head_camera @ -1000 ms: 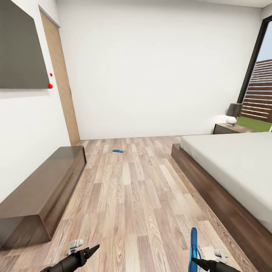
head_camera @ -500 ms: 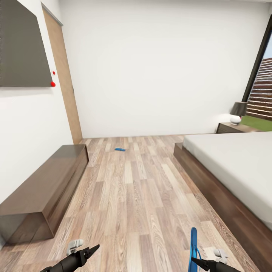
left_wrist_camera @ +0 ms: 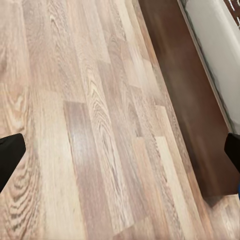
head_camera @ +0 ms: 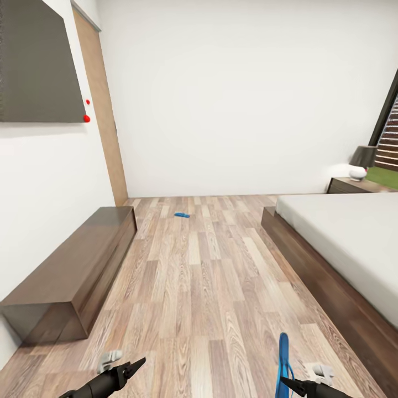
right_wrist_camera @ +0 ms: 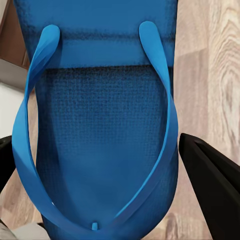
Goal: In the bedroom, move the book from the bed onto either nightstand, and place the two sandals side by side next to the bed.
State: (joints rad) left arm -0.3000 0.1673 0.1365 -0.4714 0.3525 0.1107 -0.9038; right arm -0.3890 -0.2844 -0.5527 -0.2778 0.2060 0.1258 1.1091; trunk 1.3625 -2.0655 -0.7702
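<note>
At the far left of the head view a dark grey rectangular wall panel [head_camera: 38, 61] hangs on the white wall, with two small red dots [head_camera: 86, 118] at its lower right corner and a tall light-wood door [head_camera: 106, 119] just beyond it. Below the panel a long low dark-brown wooden bench cabinet [head_camera: 72, 271] stands against the wall on the brown wood-plank floor [head_camera: 204, 287]. At the bottom edge, the black left gripper [head_camera: 132, 367] points forward over the floor; in its wrist view the two black fingertips [left_wrist_camera: 10, 157] sit at opposite edges of the picture with bare planks between them, so the jaws are spread wide and hold nothing. Far across the floor, near the back wall, one small flat bright blue sandal [head_camera: 182, 215] lies on the planks, well apart from the bed. Lower right, the black right gripper [head_camera: 287, 381] is clamped on the second blue sandal [head_camera: 283, 362] (its wrist view shows the thong straps [right_wrist_camera: 100, 130] close up between the black fingers [right_wrist_camera: 210, 172]), held on edge above the floor. The large low bed with dark brown frame and pale mattress [head_camera: 342, 249] runs along the right side, and behind it a dark-brown nightstand [head_camera: 354, 186] carries a black-shaded lamp with a white round base [head_camera: 361, 163]. No writing can be read on anything.
</note>
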